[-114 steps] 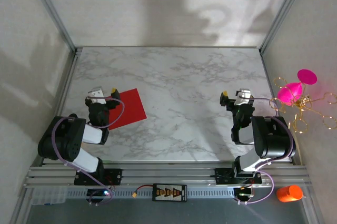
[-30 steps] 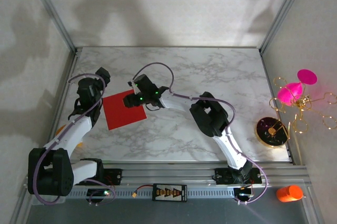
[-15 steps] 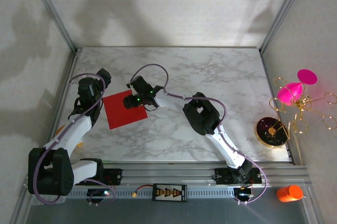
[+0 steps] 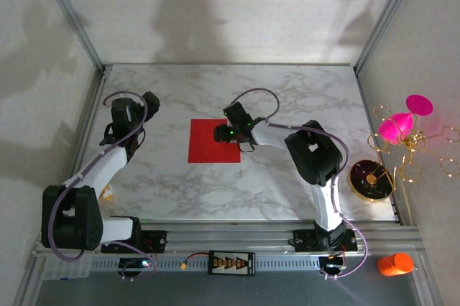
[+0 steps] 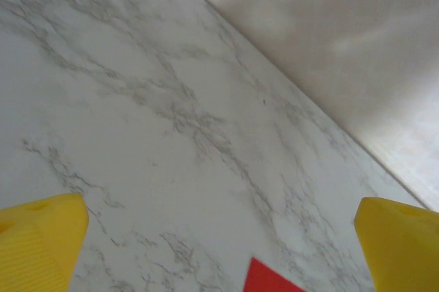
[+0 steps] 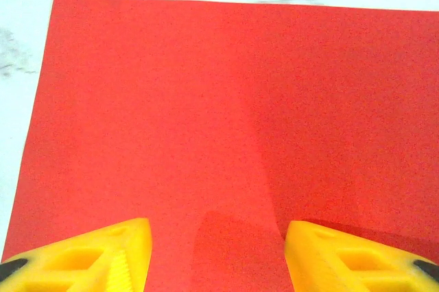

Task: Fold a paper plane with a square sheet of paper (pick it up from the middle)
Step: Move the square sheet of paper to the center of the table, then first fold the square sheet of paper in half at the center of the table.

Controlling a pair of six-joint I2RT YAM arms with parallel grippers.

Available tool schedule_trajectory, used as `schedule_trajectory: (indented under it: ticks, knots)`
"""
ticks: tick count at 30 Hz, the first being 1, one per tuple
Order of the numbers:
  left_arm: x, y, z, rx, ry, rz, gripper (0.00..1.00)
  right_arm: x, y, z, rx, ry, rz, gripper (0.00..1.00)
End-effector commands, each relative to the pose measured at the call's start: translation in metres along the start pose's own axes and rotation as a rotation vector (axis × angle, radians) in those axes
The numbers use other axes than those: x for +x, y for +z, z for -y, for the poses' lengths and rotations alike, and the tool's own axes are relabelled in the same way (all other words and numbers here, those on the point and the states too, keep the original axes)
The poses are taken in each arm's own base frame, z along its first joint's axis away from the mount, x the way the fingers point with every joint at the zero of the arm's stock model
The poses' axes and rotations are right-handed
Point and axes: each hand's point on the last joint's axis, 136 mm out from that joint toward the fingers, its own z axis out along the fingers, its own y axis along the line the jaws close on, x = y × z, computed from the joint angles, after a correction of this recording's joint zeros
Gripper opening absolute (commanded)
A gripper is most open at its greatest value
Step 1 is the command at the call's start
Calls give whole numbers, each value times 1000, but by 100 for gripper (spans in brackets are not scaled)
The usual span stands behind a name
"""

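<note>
The square sheet of paper (image 4: 208, 149) lies flat and bright red near the middle of the marble table (image 4: 287, 90). My right gripper (image 4: 223, 136) is low over its right half. In the right wrist view the sheet (image 6: 206, 100) spreads out ahead, and the right gripper (image 6: 216, 258) is open, its yellow fingertips (image 6: 89, 254) down at the paper with red between them. My left gripper (image 4: 150, 103) hovers to the left of the sheet, apart from it. It is open (image 5: 219, 251), and a red paper corner (image 5: 271, 280) shows between its yellow fingers (image 5: 38, 244).
Off the table's right edge stand a magenta cone ornament with gold wire (image 4: 402, 123), a dark round disc (image 4: 371, 179) and an orange bottle (image 4: 394, 264). Metal frame posts and pale walls bound the back and sides.
The red sheet has slid right from the table's left side to the middle and turned square to the edges, together with the right gripper. The left gripper shifted slightly up and right.
</note>
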Motion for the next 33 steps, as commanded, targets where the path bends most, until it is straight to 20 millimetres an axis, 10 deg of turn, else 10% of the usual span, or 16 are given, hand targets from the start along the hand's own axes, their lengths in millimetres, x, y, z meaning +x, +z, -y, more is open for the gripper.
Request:
schedule_trajectory:
  ticks: [1,6,9,20,33]
  knots:
    - [22,6,19,39,7,-113,99,13,-8,5,3,34,-37,56]
    - [64,14,41,37,66,-242,99,-63,-66,-23,-104,97,205,64]
    - [95,15,53,31,116,-330,99,-84,-95,-3,-50,162,323,73]
    - [203,22,79,-112,491,-581,99,-78,-136,103,152,271,439,98]
    - [276,33,101,-210,643,-710,90,-68,-129,124,171,324,420,99]
